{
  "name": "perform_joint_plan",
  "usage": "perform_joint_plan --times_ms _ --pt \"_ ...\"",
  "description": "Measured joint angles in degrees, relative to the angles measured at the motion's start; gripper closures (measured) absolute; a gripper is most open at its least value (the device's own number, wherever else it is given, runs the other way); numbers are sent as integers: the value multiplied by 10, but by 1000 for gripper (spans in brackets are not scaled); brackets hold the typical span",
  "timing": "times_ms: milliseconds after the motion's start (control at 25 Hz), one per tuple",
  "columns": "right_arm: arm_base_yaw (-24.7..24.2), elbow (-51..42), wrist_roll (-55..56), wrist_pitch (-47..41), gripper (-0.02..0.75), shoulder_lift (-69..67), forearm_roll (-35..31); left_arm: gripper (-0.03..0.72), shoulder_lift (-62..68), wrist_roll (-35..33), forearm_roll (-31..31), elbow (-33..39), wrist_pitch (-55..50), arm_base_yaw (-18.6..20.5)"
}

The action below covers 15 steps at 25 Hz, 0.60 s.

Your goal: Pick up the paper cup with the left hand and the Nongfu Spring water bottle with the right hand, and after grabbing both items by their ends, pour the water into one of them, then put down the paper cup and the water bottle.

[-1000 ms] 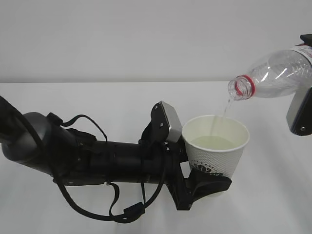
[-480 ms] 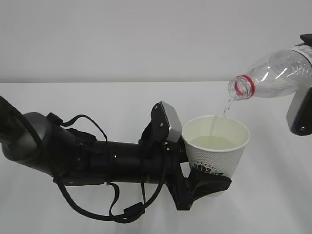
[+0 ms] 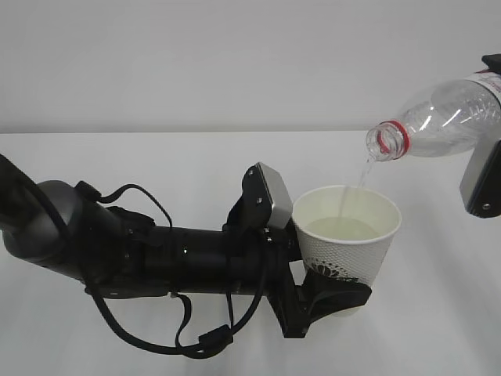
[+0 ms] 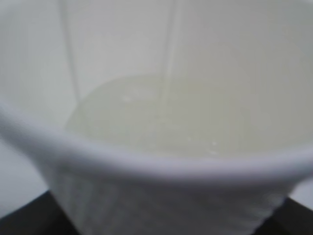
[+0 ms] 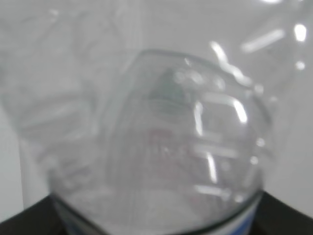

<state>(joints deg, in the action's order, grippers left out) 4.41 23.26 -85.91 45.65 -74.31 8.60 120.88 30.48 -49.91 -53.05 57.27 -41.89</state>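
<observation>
The white paper cup (image 3: 348,235) stands upright in my left gripper (image 3: 333,294), which is shut round its lower part. The water (image 3: 340,229) fills part of the cup, and a thin stream (image 3: 362,174) falls into it. Above and to the right, the Nongfu Spring water bottle (image 3: 438,119) is tipped, its red-ringed mouth pointing down left over the cup. My right gripper (image 3: 487,141) holds the bottle's far end at the frame edge. The left wrist view is filled by the cup's rim (image 4: 146,159) and the water (image 4: 171,115). The right wrist view is filled by the clear bottle (image 5: 161,147).
A white table (image 3: 156,157) runs under both arms, with a pale wall (image 3: 235,55) behind it. The left arm (image 3: 141,251) with its cables lies low across the left half of the table.
The stream keeps running into the cup. Neither arm has visibly moved.
</observation>
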Motion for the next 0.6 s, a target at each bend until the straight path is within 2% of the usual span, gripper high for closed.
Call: perform_joint_plan --times_ms 600 --pt "0 0 18 2 298 0 0 163 0 0 2 0 0 0"
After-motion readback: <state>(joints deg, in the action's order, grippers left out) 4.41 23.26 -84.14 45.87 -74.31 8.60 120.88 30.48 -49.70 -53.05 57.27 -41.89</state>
